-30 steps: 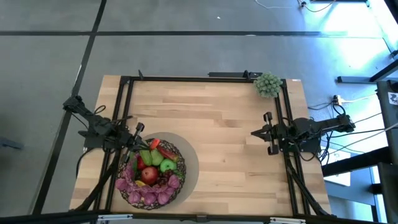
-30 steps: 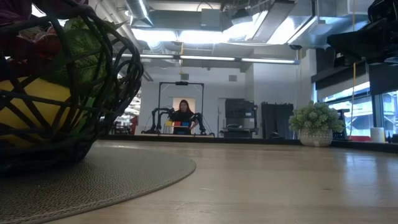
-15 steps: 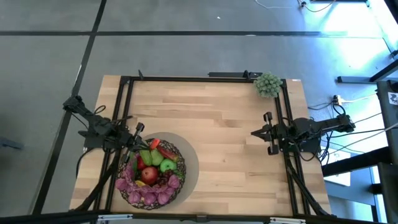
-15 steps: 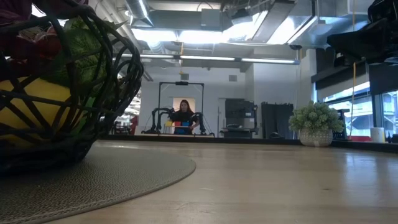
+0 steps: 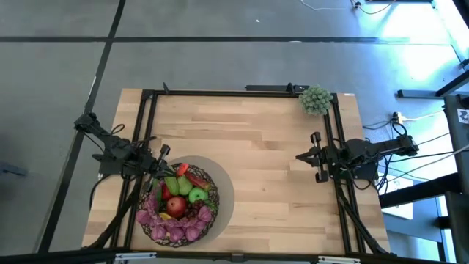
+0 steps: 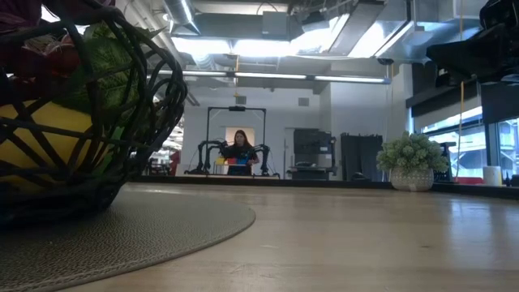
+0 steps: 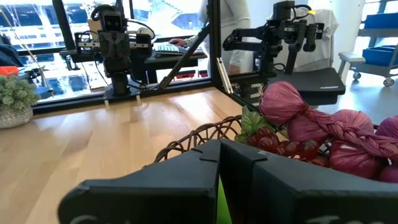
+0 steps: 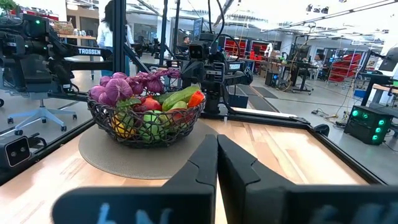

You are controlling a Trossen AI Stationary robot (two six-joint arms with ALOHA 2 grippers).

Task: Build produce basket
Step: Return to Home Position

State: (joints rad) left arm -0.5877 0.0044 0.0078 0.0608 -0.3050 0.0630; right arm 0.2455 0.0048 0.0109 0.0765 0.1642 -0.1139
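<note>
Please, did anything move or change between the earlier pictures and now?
Nothing visibly changed. The left hand stays shut beside the basket, the right hand stays shut at the table's right side, and the produce stays in the basket.

At seven o'clock on the pale, plank-striped table (image 5: 271, 150), a grey mat (image 5: 226, 192) carries a brown-black mesh basket (image 8: 147, 138) of purple bunches (image 5: 156, 218), red apple (image 5: 176, 206), green apple (image 5: 196, 195) and yellow fruit (image 8: 123, 129); a green plant (image 5: 316, 100) stands at one o'clock.

Left claw (image 5: 163, 151), right claw (image 5: 300, 156) closed (both tucked).
</note>
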